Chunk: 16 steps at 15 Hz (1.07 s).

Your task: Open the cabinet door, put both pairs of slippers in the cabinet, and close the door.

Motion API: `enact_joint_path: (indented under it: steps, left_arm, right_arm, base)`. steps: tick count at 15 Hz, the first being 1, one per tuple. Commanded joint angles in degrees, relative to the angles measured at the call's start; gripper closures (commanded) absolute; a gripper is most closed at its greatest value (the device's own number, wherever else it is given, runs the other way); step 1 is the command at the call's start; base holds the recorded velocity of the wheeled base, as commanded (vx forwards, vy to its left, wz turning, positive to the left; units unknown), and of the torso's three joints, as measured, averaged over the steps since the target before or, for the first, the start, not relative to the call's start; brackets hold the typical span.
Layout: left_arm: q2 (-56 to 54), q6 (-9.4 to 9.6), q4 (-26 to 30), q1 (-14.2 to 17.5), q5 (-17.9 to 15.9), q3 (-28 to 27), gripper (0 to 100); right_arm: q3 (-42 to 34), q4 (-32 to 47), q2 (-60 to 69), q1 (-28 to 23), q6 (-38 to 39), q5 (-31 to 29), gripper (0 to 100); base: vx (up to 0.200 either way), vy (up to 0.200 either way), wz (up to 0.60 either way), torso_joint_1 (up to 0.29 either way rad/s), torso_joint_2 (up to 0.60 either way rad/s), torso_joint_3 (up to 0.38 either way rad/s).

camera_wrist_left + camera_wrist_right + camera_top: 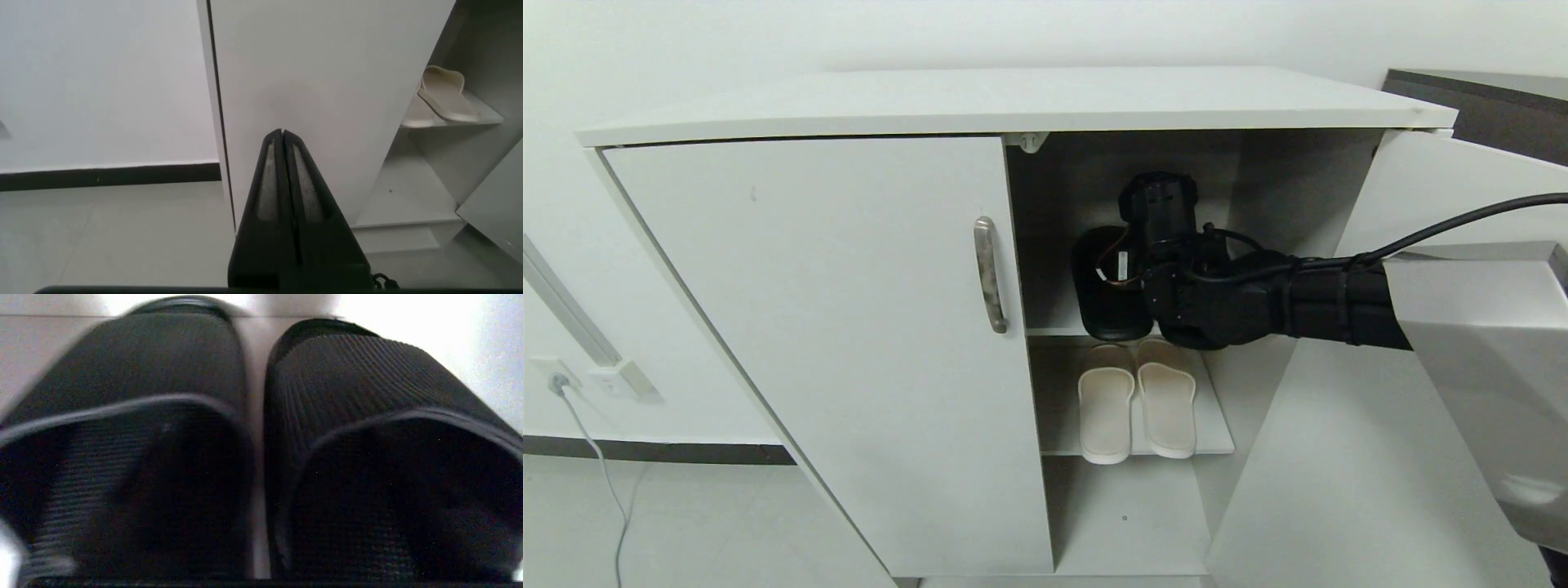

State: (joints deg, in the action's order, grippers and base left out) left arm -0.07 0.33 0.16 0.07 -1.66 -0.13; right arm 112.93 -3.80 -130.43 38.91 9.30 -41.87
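The white cabinet (1013, 102) stands with its right door (1339, 474) swung open and its left door (833, 327) closed. A pair of white slippers (1137, 400) lies side by side on the middle shelf, and the left wrist view catches them too (445, 90). Black slippers (1104, 302) lie on the shelf above, heels at its front edge. My right gripper (1152, 253) is inside the cabinet right over them; its wrist view sees both black slippers (261, 457) from very close. My left gripper (282, 139) is shut and empty, low in front of the closed left door (327, 82).
The left door carries a metal handle (988, 273) by the opening. The bottom compartment (1127, 523) holds nothing. A wall socket with a cable (556, 380) is at the far left above the floor. A dark panel (1486, 106) stands behind the open door.
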Motion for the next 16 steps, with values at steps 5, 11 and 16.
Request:
enact_joint_path:
  steps: [5, 11, 16]
  left_arm:
    - [0.1, 0.02, 0.0, 0.0, 0.9, 0.0, 100]
    - [0.1, -0.07, 0.0, 0.0, 1.1, 0.0, 100]
    - [0.1, 0.02, 0.0, 0.0, 1.0, 0.0, 100]
  right_arm:
    - [-8.8, -0.5, 7.6, 2.1, 1.4, -0.5, 0]
    - [-19.8, -3.4, 15.2, 5.4, 2.5, -0.7, 0]
    - [-34.5, -10.0, 24.3, 9.3, 2.1, -0.4, 0]
  base:
    - [0.000, 0.000, 0.00, 0.000, 0.00, 0.000]
    - [0.000, 0.000, 0.00, 0.000, 0.00, 0.000]
    - [0.000, 0.000, 0.00, 0.000, 0.00, 0.000]
